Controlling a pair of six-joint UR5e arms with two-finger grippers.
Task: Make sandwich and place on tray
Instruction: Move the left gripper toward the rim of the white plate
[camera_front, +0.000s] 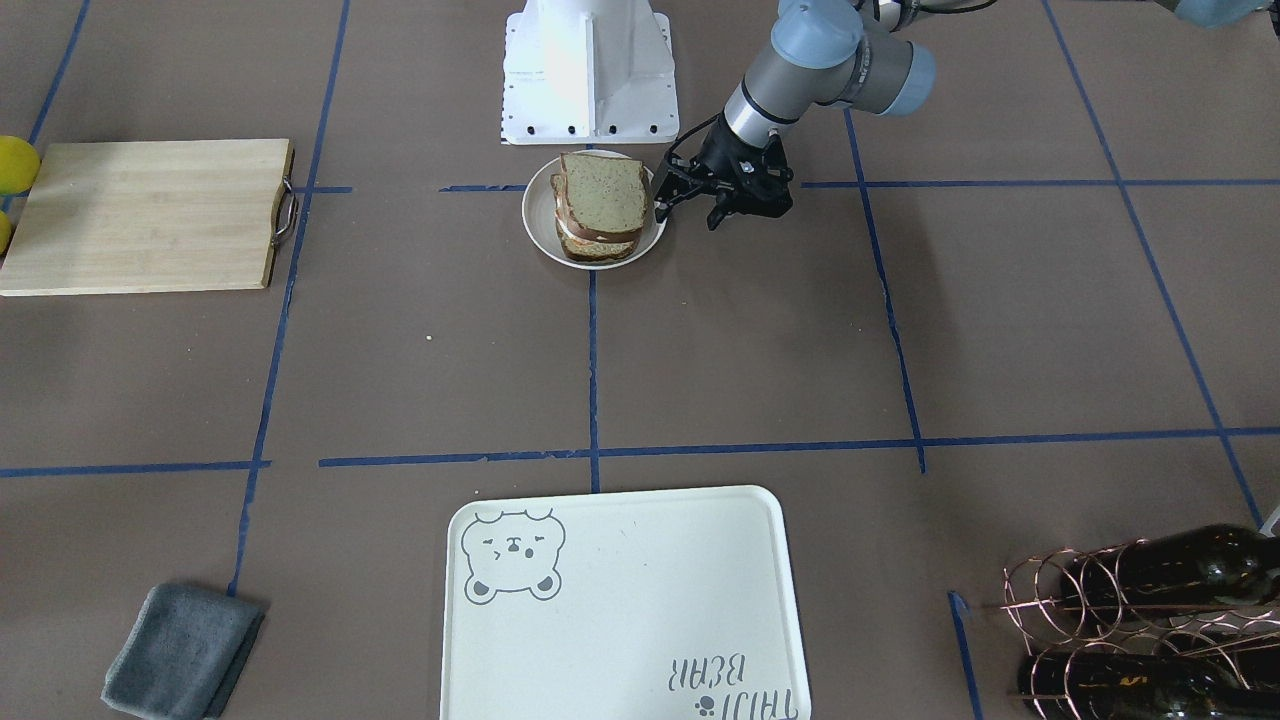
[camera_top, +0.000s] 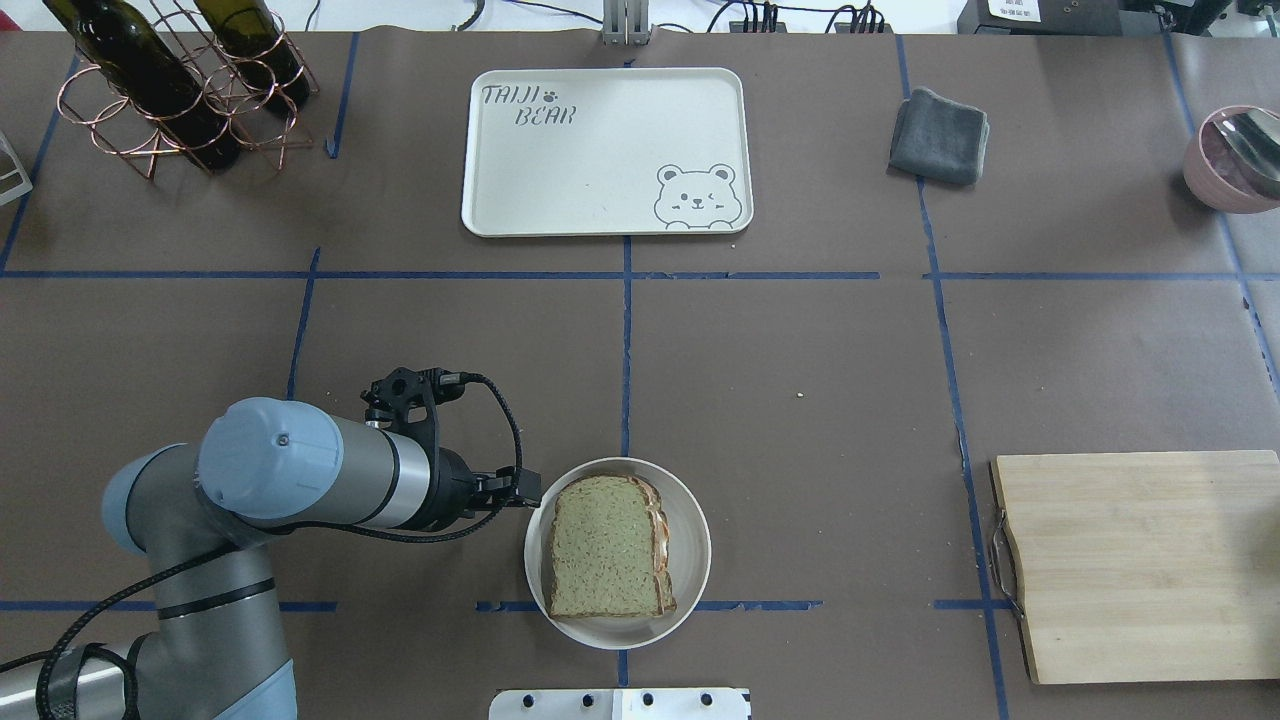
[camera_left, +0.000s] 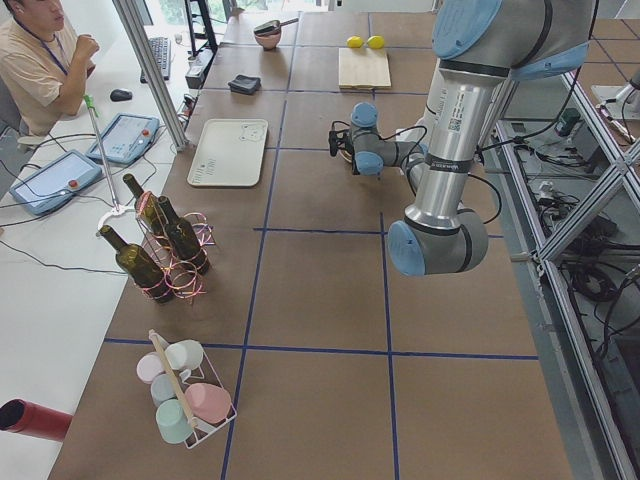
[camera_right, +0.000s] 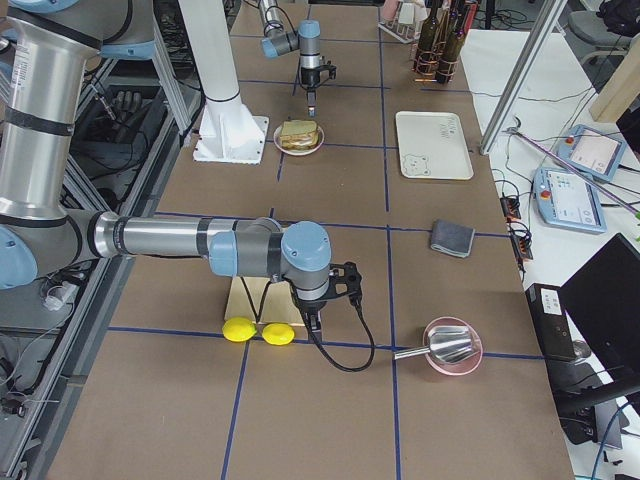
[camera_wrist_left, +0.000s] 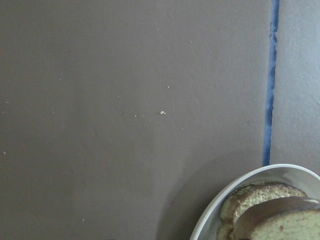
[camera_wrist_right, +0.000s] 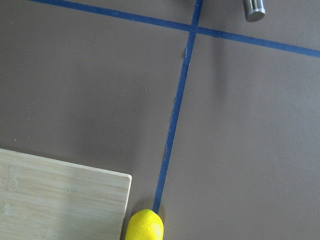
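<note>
Overhead, the sandwich (camera_top: 605, 545) sits stacked on its small round plate (camera_top: 692, 530) near the robot's base, with white egg showing at the right edge between the two slices. The left gripper (camera_front: 688, 218) hangs just beside the plate at its 9 o'clock. Its fingers are spread and hold nothing, and one fingertip is close to the rim. The tray (camera_top: 600, 170) lies well apart at the plate's 12 o'clock, and blue tape lines cross the brown table (camera_top: 800, 350) between them. A wooden cutting board (camera_top: 1140, 565) lies at the plate's 3 o'clock. A folded grey cloth (camera_top: 940, 135) lies at 1 o'clock, just right of the tray. A copper wine rack (camera_top: 170, 100) with dark bottles stands at 10 o'clock. A pink bowl (camera_top: 1230, 160) with a metal spoon sits far out at 2 o'clock. The right gripper (camera_right: 314, 322) hovers by two lemons (camera_right: 258, 332) at the board's outer end, and its jaws stand wide open.
</note>
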